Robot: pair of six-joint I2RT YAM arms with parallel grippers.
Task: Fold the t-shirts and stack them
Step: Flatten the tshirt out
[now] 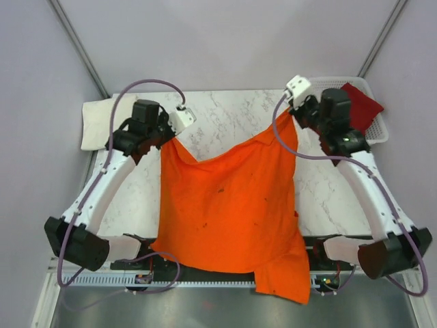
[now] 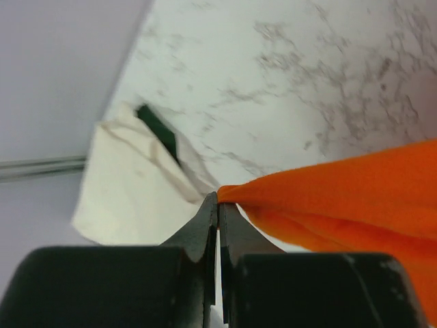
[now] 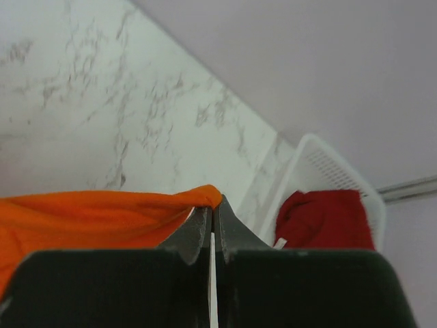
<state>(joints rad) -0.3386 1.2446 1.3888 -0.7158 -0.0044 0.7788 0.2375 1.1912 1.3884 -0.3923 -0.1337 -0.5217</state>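
The bright orange t-shirt (image 1: pixel 232 205) hangs spread between my two grippers, its lower end draped over the table's near edge. My left gripper (image 1: pixel 166 137) is shut on its upper left corner, seen in the left wrist view (image 2: pixel 218 198) pinching orange cloth (image 2: pixel 341 191). My right gripper (image 1: pixel 295 117) is shut on its upper right corner, seen in the right wrist view (image 3: pixel 214 203) with orange cloth (image 3: pixel 102 212). The cream-white t-shirt (image 1: pixel 102 119) lies folded at the far left, also in the left wrist view (image 2: pixel 130 184). The dark red t-shirt (image 1: pixel 360 106) sits in the basket (image 3: pixel 324 219).
A white lattice basket (image 1: pixel 379 126) stands at the far right corner, its rim in the right wrist view (image 3: pixel 321 154). The marble table (image 1: pixel 232 116) shows bare behind the orange shirt. Grey walls close in on the far, left and right sides.
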